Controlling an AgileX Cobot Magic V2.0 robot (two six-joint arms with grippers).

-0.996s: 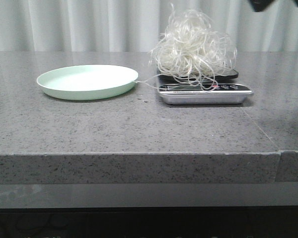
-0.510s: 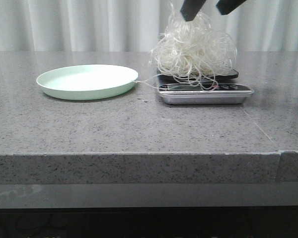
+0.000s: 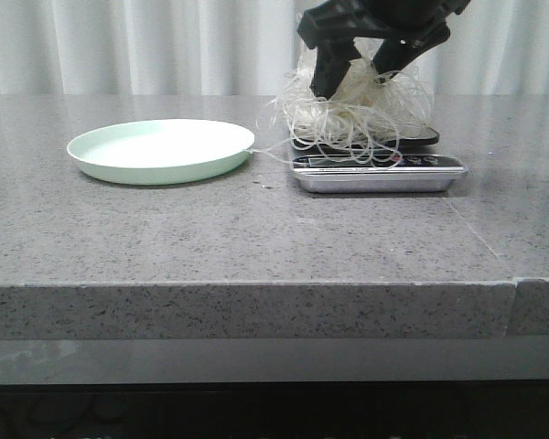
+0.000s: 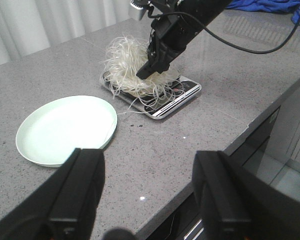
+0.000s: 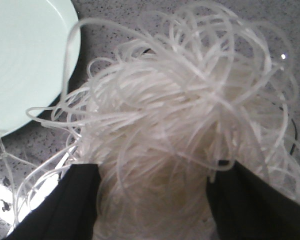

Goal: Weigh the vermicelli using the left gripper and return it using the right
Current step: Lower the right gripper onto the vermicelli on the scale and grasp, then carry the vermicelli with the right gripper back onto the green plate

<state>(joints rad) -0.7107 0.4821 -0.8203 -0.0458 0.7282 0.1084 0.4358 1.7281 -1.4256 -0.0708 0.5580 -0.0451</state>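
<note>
The vermicelli (image 3: 357, 114) is a fluffy white tangle heaped on a small silver kitchen scale (image 3: 375, 172). My right gripper (image 3: 355, 80) has come down into the top of the heap and is open, one black finger on each side of the strands. In the right wrist view the vermicelli (image 5: 180, 125) fills the gap of the right gripper (image 5: 152, 175). The left wrist view shows the vermicelli (image 4: 130, 65) on the scale (image 4: 175, 97) from afar. My left gripper (image 4: 147, 170) hangs open and empty over the table's front edge, out of the front view.
A pale mint-green plate (image 3: 160, 149) stands empty to the left of the scale, with one loose strand reaching its rim. The same plate (image 4: 65, 127) lies just beyond my left fingers. A blue cloth (image 4: 270, 5) lies far off. The table edge (image 3: 256, 285) runs across the front.
My right gripper has dropped from above the picture down into the vermicelli, pressing the heap a little lower. The plate and scale have not moved.
</note>
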